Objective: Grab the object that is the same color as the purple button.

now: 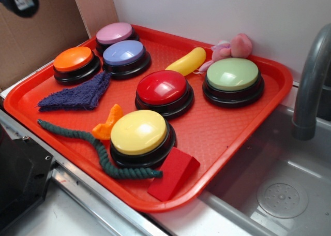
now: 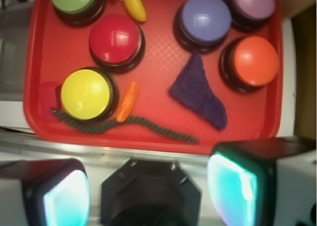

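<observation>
Nothing is in my pincer [image 2: 148, 186] yet: its jaws stand wide apart and empty, high above the near edge of the red tray [image 1: 227, 127]. I judge this the approach step. The purple cloth [image 1: 77, 95] lies flat at the tray's left, just near of the orange button [image 1: 73, 58] and the blue button [image 1: 123, 53], so next I must move over it, descend and pinch.

The pink toy [image 1: 232, 47] sits half hidden behind the green button [image 1: 232, 75].

The purple knitted cloth [image 2: 199, 92] lay flat on the red tray [image 2: 158, 62], between the blue button [image 2: 204, 19] and orange button [image 2: 255, 61] (touching the blue one), the gripper's [image 2: 148, 191] fingers spread wide below.
</observation>
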Available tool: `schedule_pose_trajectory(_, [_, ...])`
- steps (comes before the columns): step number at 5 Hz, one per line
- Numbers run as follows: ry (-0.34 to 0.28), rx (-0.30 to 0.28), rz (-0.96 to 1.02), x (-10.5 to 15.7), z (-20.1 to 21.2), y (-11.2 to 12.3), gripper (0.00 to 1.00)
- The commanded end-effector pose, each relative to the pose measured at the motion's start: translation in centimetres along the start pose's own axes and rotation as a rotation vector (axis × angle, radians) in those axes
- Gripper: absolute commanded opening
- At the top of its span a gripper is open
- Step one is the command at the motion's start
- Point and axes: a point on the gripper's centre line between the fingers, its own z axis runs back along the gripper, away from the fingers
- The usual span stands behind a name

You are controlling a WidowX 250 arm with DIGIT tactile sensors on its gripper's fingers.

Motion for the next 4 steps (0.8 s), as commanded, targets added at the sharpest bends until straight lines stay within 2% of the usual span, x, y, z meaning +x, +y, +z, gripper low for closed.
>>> schedule_pose_trajectory(1, [0.027, 0.048, -0.168, 1.6, -3.4, 2.9, 1.00])
schedule_pose_trajectory(2, [0.018, 0.050, -0.261, 1.9, -5.5, 4.3, 1.00])
schedule_pose_trajectory(3, [0.038, 0.089, -0.293, 2.2, -7.6, 5.2, 1.00])
schedule_pose_trajectory(4, [0.041, 0.062, -0.348, 2.5, -9.6, 6.0, 1.00])
